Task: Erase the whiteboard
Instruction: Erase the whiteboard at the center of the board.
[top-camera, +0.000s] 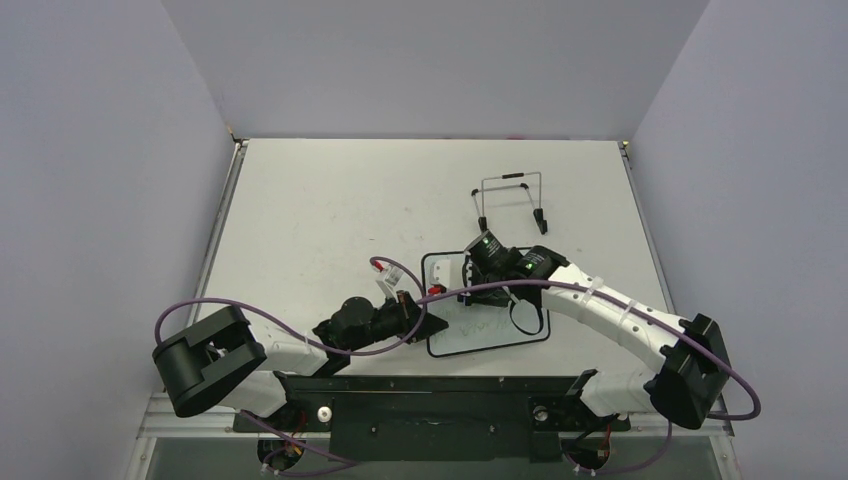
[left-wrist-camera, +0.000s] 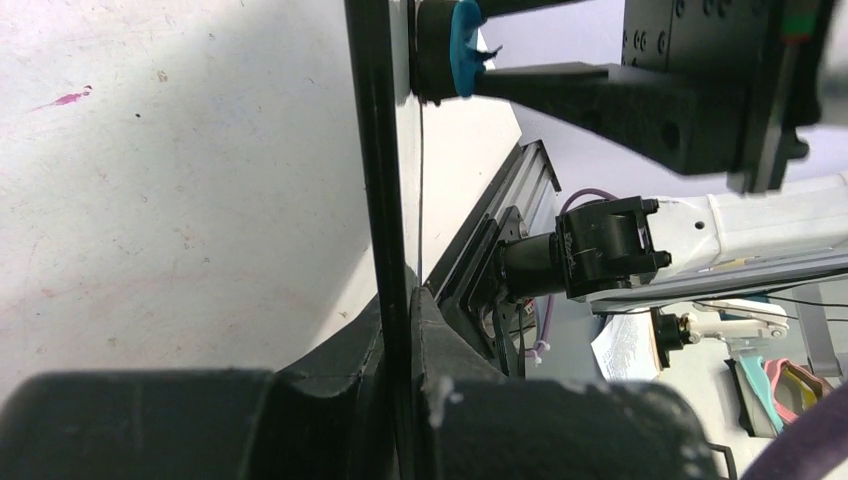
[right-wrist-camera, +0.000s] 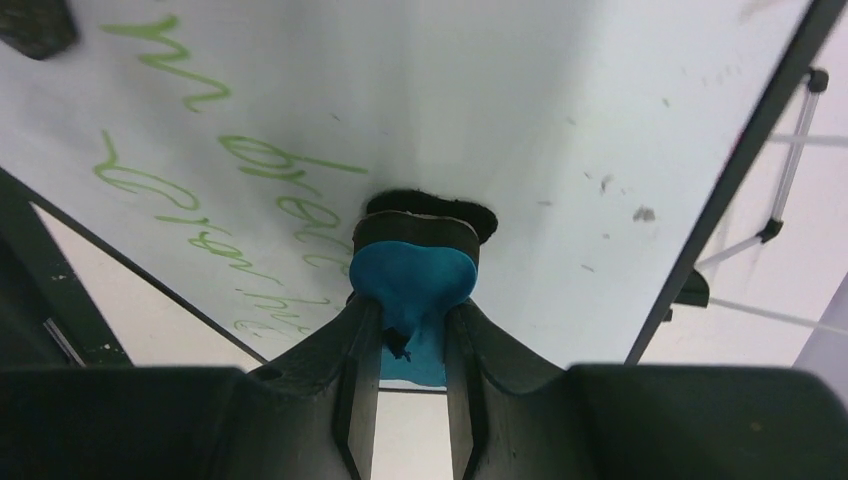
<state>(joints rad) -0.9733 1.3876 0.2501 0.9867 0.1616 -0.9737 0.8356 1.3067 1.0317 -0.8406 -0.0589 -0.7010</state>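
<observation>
Top view: the whiteboard (top-camera: 485, 335) was at lower centre, held up above the table (top-camera: 320, 200).
Left wrist view: the left claw (left-wrist-camera: 400, 300) was clamped shut on its frame edge.
Right wrist view: the right claw (right-wrist-camera: 410, 325) pinched a blue eraser (right-wrist-camera: 410, 270), which was pressed to the board beside green writing (right-wrist-camera: 190, 190).

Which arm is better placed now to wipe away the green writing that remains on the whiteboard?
Right. The right arm has its jaws shut on the blue eraser, pad against the whiteboard beside the green writing. The left arm only clamps the board's frame with its jaws.
</observation>
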